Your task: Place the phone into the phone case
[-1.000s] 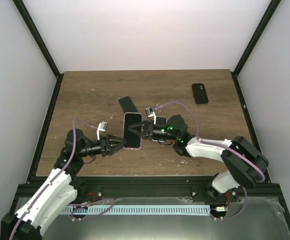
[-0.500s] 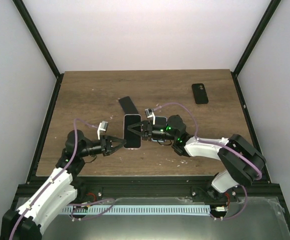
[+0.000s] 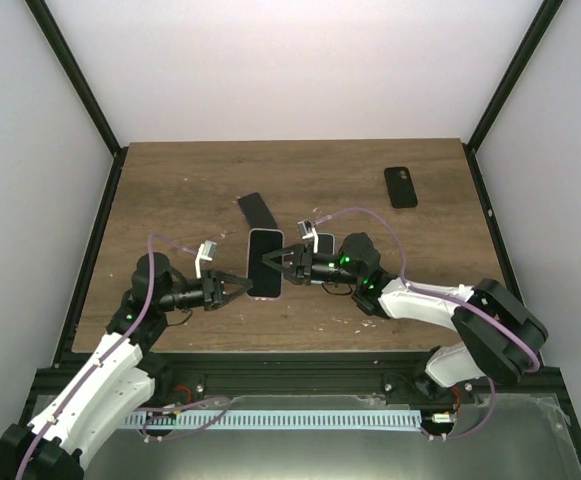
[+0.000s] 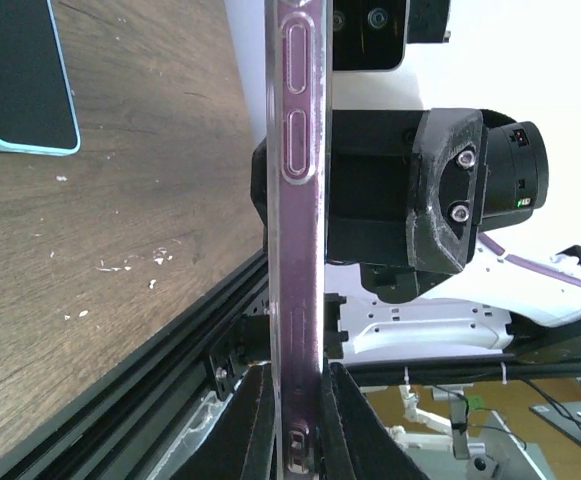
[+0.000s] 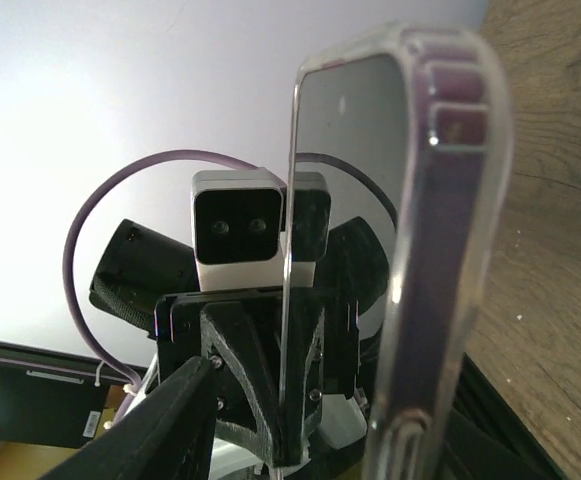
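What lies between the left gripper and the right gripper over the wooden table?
Only the phone in a clear purple-tinted case: the left gripper is shut on it, the right gripper faces it. The top external view shows this.

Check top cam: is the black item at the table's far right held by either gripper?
No, the black item lies alone on the table, nothing touching it.

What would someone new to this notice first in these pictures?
The eye goes to the middle of the table, where both arms meet at a phone in a clear case: the left gripper is pinched shut on its near-left edge, and the right gripper stands open around its right side. Beyond it lie a dark phone with a pale blue rim, and a black phone near the far right corner.
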Action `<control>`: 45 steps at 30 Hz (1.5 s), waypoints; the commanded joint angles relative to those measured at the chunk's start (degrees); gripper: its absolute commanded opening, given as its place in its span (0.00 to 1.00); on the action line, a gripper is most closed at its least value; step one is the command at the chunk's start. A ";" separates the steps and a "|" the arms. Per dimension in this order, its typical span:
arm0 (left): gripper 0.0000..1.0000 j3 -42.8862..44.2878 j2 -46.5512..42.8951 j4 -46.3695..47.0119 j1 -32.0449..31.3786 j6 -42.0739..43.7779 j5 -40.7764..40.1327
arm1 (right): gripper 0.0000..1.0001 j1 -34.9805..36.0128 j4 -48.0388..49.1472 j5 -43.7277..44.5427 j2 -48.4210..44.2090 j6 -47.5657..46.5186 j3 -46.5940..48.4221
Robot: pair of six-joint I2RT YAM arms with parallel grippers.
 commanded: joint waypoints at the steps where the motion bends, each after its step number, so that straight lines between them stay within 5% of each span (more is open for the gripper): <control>1: 0.00 1.50 -0.76 -0.37 0.18 1.97 -2.27 | 0.42 -0.65 -1.55 0.15 -3.27 -1.97 -0.80; 7: 0.00 2.38 0.00 -2.81 0.18 4.28 -3.42 | 0.19 -0.73 -3.74 -0.04 -5.18 -3.78 -1.61; 12: 0.00 2.55 -0.16 -3.46 0.18 4.74 -4.32 | 0.09 -0.73 -5.66 0.00 -6.46 -5.03 -1.93; 14: 0.00 2.41 -0.22 -3.11 0.18 4.49 -4.72 | 0.11 -0.74 -5.25 -0.72 -6.36 -4.93 -1.98; 18: 0.00 2.10 -0.75 -0.62 0.23 3.12 -5.21 | 0.40 -0.74 -4.00 -4.88 -6.07 -4.45 -1.77; 23: 0.00 0.55 -1.25 2.85 0.18 3.13 -6.84 | 0.53 -0.56 -8.84 -10.72 -6.61 -7.20 -1.94; 26: 0.00 -0.66 -0.43 5.49 0.19 2.15 -7.00 | 0.51 -0.40 -10.13 -11.23 -7.22 -7.35 -3.79; 37: 0.00 -0.61 2.16 6.37 0.18 2.95 -8.20 | 0.04 -0.23 -5.47 -10.53 -7.76 -5.06 -6.09; 42: 0.00 -0.28 1.67 3.54 0.20 4.72 -9.95 | 0.01 -0.22 -4.24 -10.11 -6.96 -4.26 -6.48; 45: 0.00 -0.22 1.61 2.36 0.19 5.16 -11.37 | 0.18 -0.29 -5.18 -10.48 -6.55 -5.26 -6.08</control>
